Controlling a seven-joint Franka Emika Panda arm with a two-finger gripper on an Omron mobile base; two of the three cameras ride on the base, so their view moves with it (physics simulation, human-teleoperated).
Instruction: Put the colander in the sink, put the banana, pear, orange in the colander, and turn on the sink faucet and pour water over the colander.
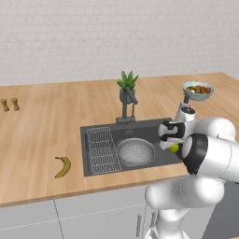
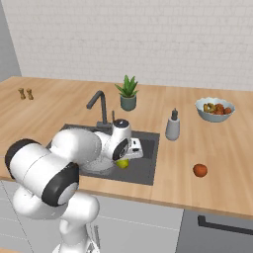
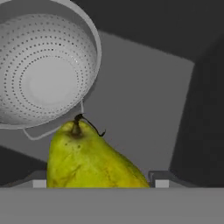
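Observation:
The silver mesh colander (image 1: 136, 151) (image 3: 46, 65) sits empty in the dark grey sink (image 1: 151, 128) (image 2: 146, 165), right of the wire rack. My gripper (image 1: 172, 146) (image 2: 124, 162) hangs over the sink's right part, beside the colander, shut on the yellow-green pear (image 1: 173, 148) (image 2: 123, 163) (image 3: 87, 159). The banana (image 1: 63, 166) lies on the counter left of the sink. The orange (image 2: 200, 170) rests on the counter right of the sink. The dark faucet (image 1: 127, 105) (image 2: 99, 106) stands behind the basin with no water running.
A spiky potted plant (image 1: 127, 86) (image 2: 128, 94) stands behind the faucet. A pale blue fruit bowl (image 1: 198, 90) (image 2: 214, 109) and a soap dispenser (image 2: 172, 125) sit at the right. Two small shakers (image 1: 10, 104) stand far left.

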